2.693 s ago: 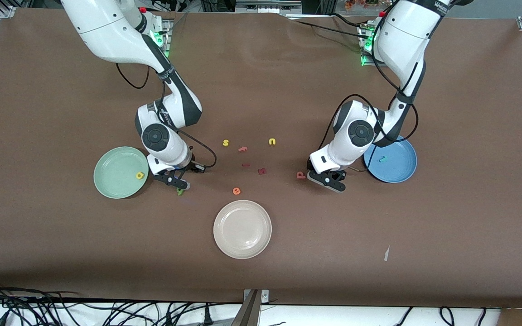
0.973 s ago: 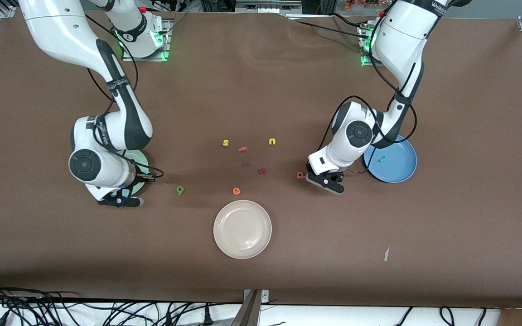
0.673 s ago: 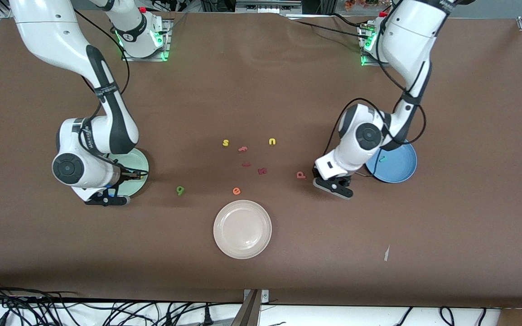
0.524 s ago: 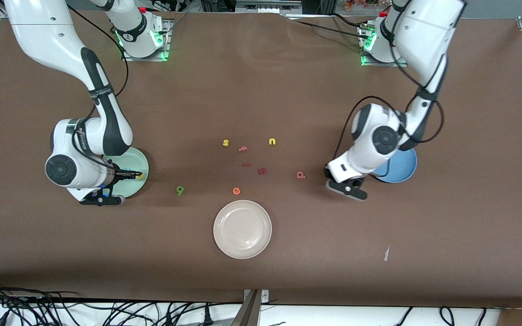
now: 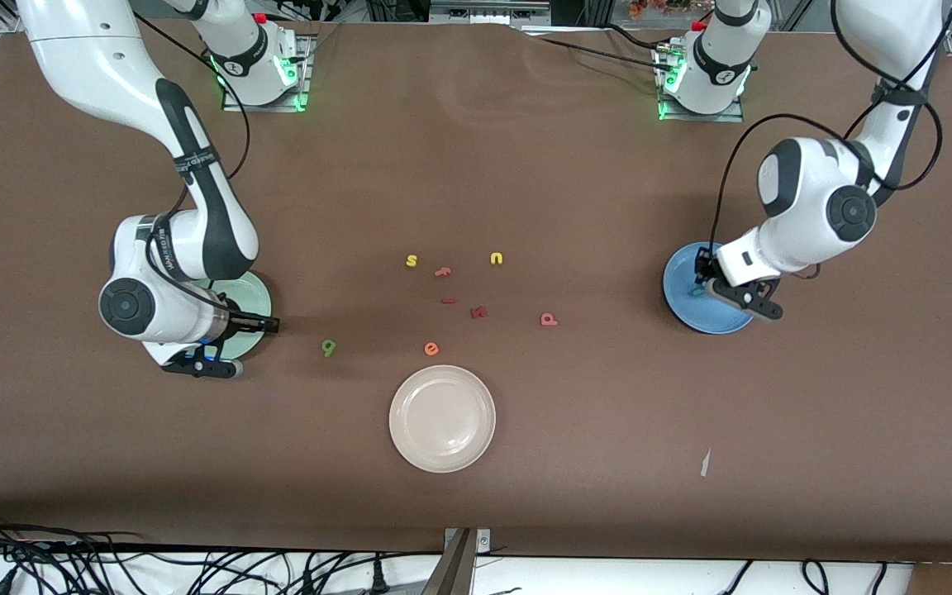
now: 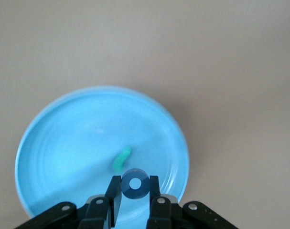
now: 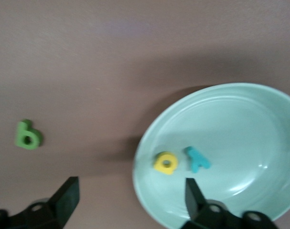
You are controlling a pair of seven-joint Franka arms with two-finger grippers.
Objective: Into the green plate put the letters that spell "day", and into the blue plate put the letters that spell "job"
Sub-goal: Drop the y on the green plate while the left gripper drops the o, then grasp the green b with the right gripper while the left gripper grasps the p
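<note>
My left gripper (image 6: 134, 191) hangs over the blue plate (image 6: 68, 143), shut on the blue ring "o" (image 6: 134, 182). A teal "j" (image 6: 121, 159) lies in that plate. My right gripper (image 7: 130, 193) stands open and empty over the edge of the green plate (image 7: 240, 133). The yellow "d" (image 7: 166, 162) and teal "y" (image 7: 197, 159) lie side by side in it. The green "b" (image 5: 328, 347) lies on the table beside the green plate (image 5: 254, 291). The salmon "b" (image 5: 549, 319) lies mid-table, toward the blue plate (image 5: 687, 312).
A cream-white plate (image 5: 442, 418) sits nearest the front camera. Loose letters lie mid-table: yellow "s" (image 5: 411, 261), orange "f" (image 5: 443, 271), yellow "u" (image 5: 497, 259), a dark red bar (image 5: 448, 301), dark red "k" (image 5: 478, 312) and orange "e" (image 5: 431, 349).
My left arm has swung from beside the salmon "b" to over the blue plate, its gripper now shut. My right gripper has opened over the green plate.
</note>
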